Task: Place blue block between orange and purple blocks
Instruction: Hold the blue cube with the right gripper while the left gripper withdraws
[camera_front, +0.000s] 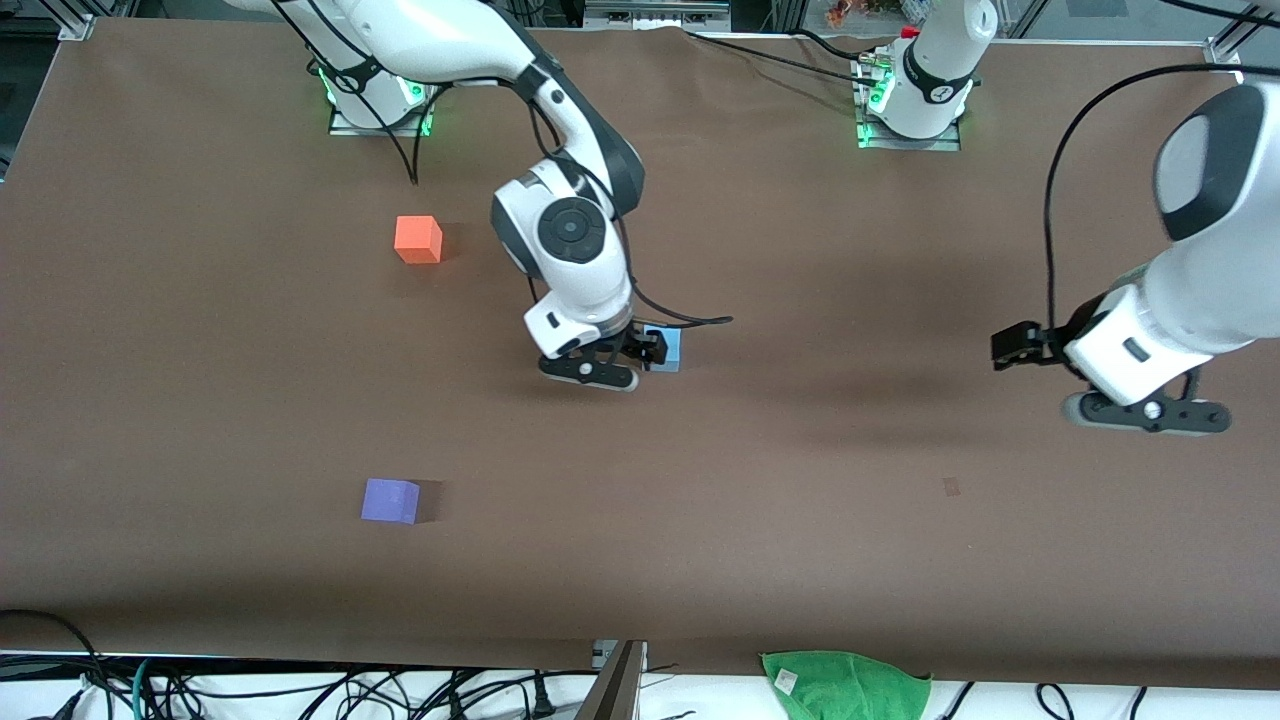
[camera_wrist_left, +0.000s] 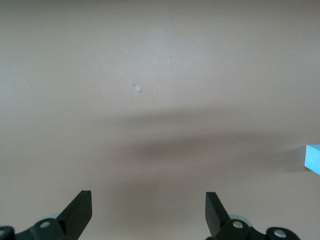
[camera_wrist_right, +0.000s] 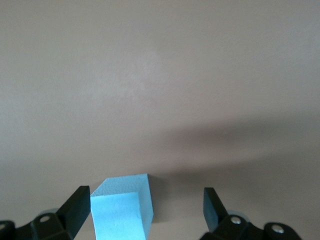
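Our right gripper (camera_wrist_right: 142, 210) moves wide open above the blue block (camera_wrist_right: 122, 207) mid-table, off-centre toward one finger, so lowering and closing could nudge or twist it; left gripper (camera_wrist_left: 149, 212) waits open, empty.

Even overhead light, soft arm shadows on the table (camera_front: 800, 250), slight wrist-view blur.

Both arms have glossy white shells with dark grey joint bands and round grey caps. Black cables trail along them, and green lights glow at their bases. The black jaws have silver screws.
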